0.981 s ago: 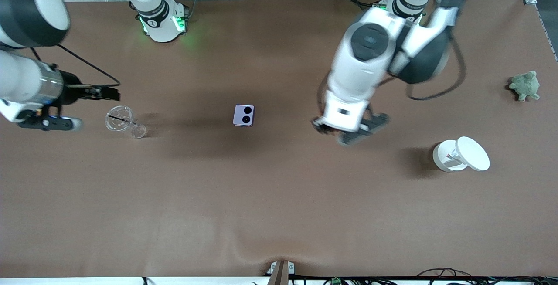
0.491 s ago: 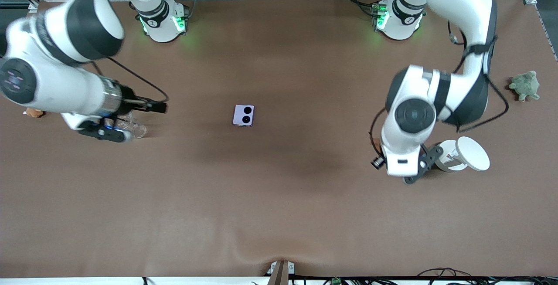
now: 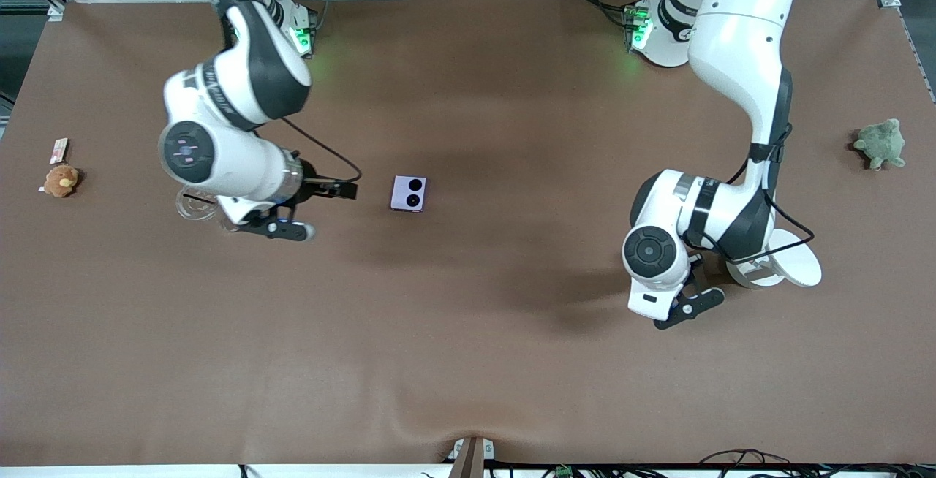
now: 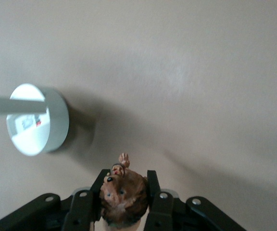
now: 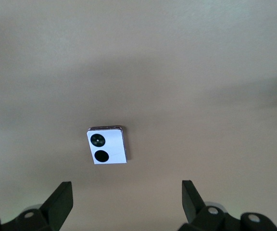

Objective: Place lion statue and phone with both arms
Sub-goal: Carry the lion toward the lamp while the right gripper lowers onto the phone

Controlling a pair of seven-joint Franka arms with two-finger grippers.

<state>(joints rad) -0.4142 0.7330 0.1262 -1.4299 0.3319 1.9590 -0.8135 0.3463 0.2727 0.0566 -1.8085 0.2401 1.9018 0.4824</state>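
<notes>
The phone (image 3: 409,193), pale lilac with two black circles, lies flat at the middle of the table. It also shows in the right wrist view (image 5: 107,146). My right gripper (image 3: 272,219) hangs over the table beside the phone, toward the right arm's end; it is open and empty (image 5: 124,195). My left gripper (image 3: 684,297) is shut on the lion statue (image 4: 123,193), a small brown figurine clamped between its fingers (image 4: 158,199). It is over bare table beside the white round container (image 3: 793,264). The lion is hidden in the front view.
A clear glass piece (image 3: 191,205) lies partly under the right arm. An orange-brown plush toy (image 3: 60,180) and a small card (image 3: 58,149) sit at the right arm's end. A green plush turtle (image 3: 880,143) sits at the left arm's end. The white container also shows in the left wrist view (image 4: 36,120).
My right arm has swung from its end of the table toward the phone. My left arm has carried the lion from near the middle to beside the white container.
</notes>
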